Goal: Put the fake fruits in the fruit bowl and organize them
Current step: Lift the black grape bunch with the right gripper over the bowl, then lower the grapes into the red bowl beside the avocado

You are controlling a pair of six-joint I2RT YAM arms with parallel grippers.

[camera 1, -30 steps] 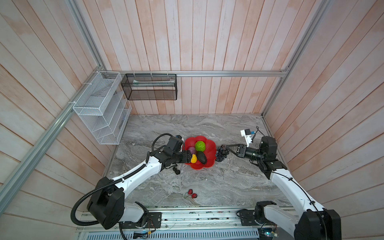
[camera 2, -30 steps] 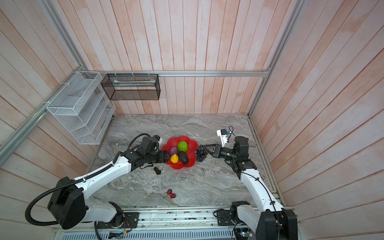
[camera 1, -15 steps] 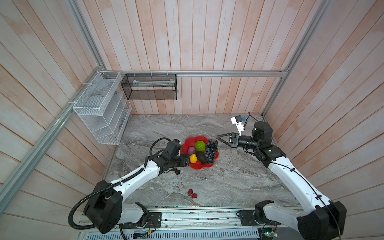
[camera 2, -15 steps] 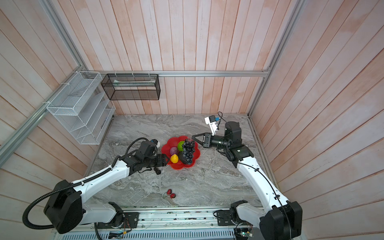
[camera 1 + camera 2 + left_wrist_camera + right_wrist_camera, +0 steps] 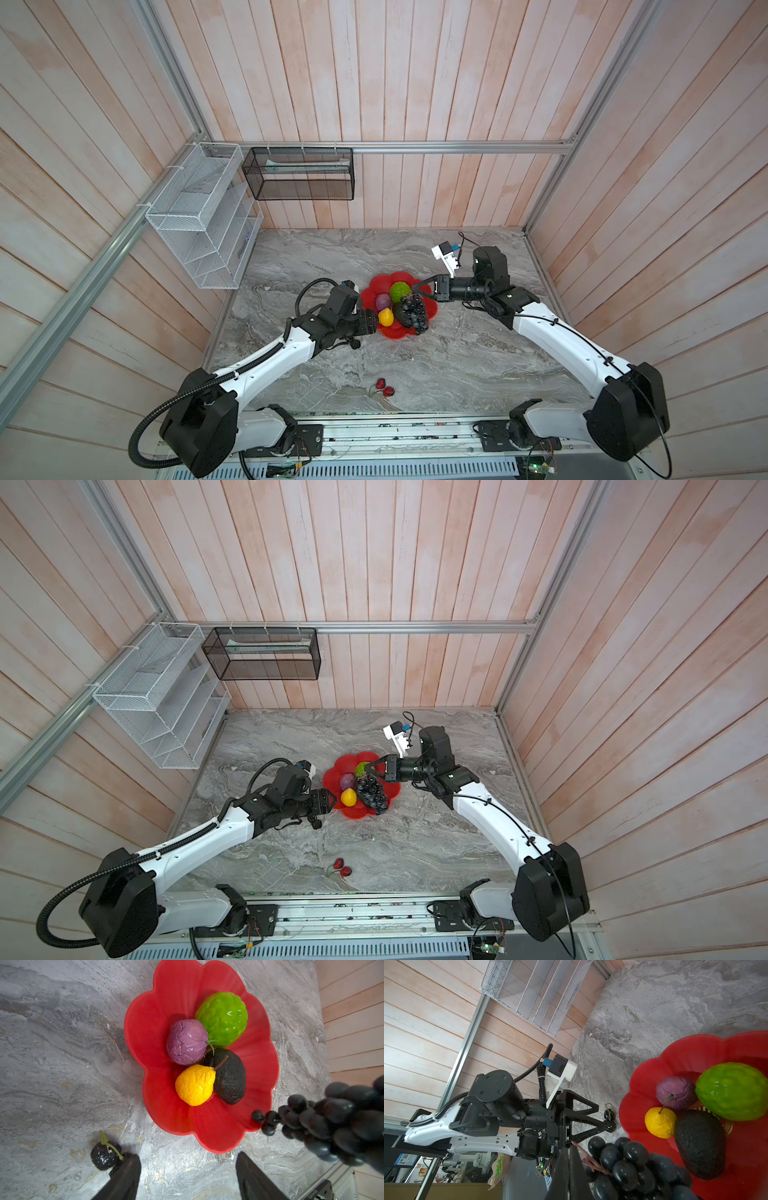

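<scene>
The red flower-shaped fruit bowl (image 5: 376,286) (image 5: 343,764) (image 5: 180,991) (image 5: 654,1064) holds a bumpy green ball (image 5: 400,291) (image 5: 222,1018), a purple fruit (image 5: 382,301) (image 5: 187,1042), a yellow fruit (image 5: 386,318) (image 5: 194,1084) and a dark avocado (image 5: 230,1080) (image 5: 699,1142). My right gripper (image 5: 415,294) (image 5: 371,772) (image 5: 570,1149) is shut on the brown stem of the dark grape bunch (image 5: 414,316) (image 5: 372,794) (image 5: 629,1167), which hangs over the bowl's right side. My left gripper (image 5: 372,322) (image 5: 331,800) (image 5: 188,1159) stands open and empty at the bowl's near-left rim.
Small dark berries (image 5: 354,343) (image 5: 316,823) (image 5: 104,1156) lie on the marble beside the left gripper. Two red strawberries (image 5: 384,388) (image 5: 343,866) lie near the front edge. A white wire rack (image 5: 199,216) and a black mesh basket (image 5: 299,174) hang on the walls.
My right gripper has carried the grape bunch from the table right of the bowl leftward over the bowl. The left gripper has drawn back slightly toward the bowl's near-left rim.
</scene>
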